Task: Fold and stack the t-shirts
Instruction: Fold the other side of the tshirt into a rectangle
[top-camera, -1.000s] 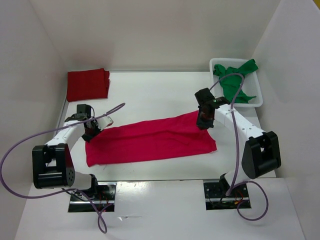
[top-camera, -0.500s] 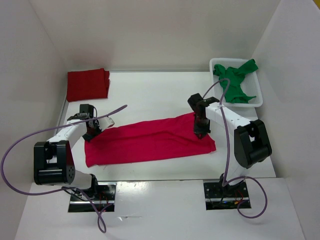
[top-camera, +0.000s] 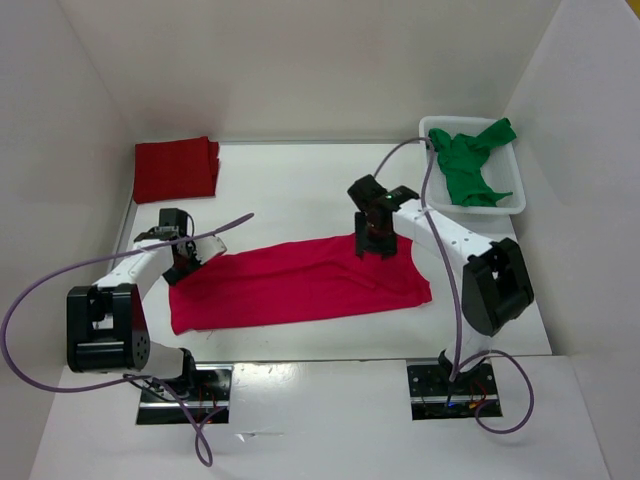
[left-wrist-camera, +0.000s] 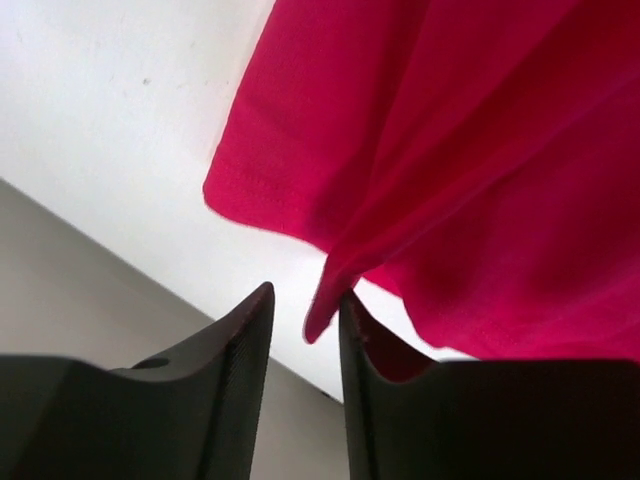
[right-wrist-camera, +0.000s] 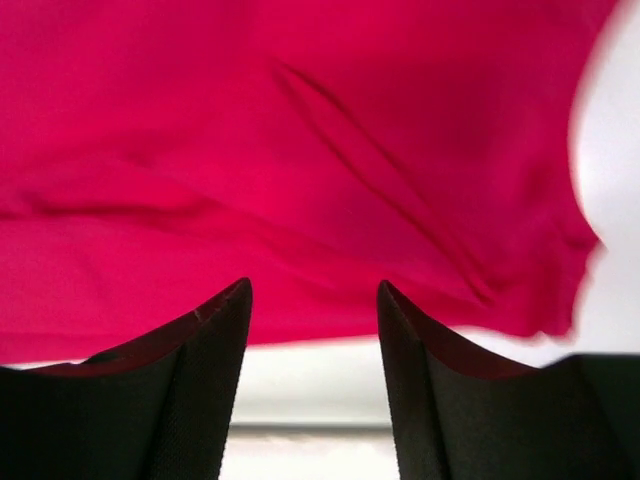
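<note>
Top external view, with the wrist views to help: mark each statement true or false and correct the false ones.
1. The crimson t-shirt lies spread on the table. True.
2. The green t-shirt is in the white basket. True.
3. The dark red t-shirt is stacked on the crimson one. False: it lies folded, apart, at the table's far left corner.
4. The right gripper is clamped on cloth. False: its jaws stand open over the crimson t-shirt.
</note>
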